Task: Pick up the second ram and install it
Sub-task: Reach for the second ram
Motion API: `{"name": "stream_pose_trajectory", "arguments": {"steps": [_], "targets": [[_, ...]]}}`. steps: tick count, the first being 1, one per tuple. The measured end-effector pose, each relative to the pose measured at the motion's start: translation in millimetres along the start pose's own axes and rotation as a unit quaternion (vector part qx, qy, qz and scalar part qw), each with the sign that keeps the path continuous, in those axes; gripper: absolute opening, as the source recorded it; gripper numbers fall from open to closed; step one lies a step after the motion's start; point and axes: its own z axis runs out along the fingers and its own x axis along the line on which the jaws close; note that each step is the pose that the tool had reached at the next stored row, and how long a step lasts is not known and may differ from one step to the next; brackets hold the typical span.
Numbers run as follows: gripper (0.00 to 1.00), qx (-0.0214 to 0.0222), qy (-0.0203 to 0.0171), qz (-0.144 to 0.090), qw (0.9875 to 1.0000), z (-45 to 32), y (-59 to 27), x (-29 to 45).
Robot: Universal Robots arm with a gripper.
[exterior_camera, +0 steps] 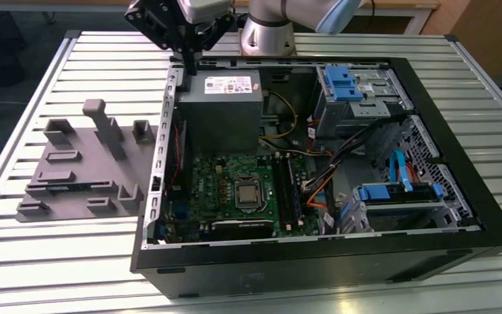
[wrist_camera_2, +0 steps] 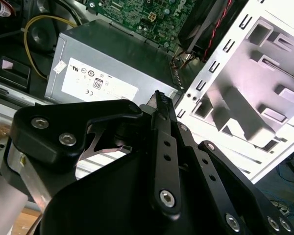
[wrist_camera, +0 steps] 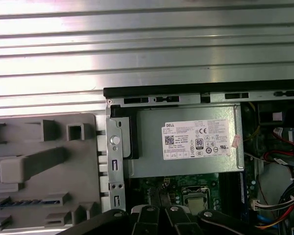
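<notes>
The second ram appears as a slim blue-green strip lying in a slot of the grey tray, to the exterior view's left of the open computer case. My gripper hangs above the case's back left corner, over the edge of the grey power supply. Its black fingers meet at the tips with nothing between them, and their links also appear in the first wrist view as the gripper. The green motherboard lies in the case with long dark memory slots beside the processor.
The grey tray carries upright blocks, one of them tall. Inside the case are blue drive cages, a blue bracket and loose cables. The case's metal wall stands between tray and motherboard. All of it rests on a slatted metal table.
</notes>
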Motion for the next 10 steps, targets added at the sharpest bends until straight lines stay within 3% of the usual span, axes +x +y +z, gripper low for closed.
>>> {"name": "stream_pose_trajectory", "arguments": {"steps": [10], "targets": [[0.11,0.0000,0.0000,0.000,1.0000,0.2,-0.5,5.6]]}}
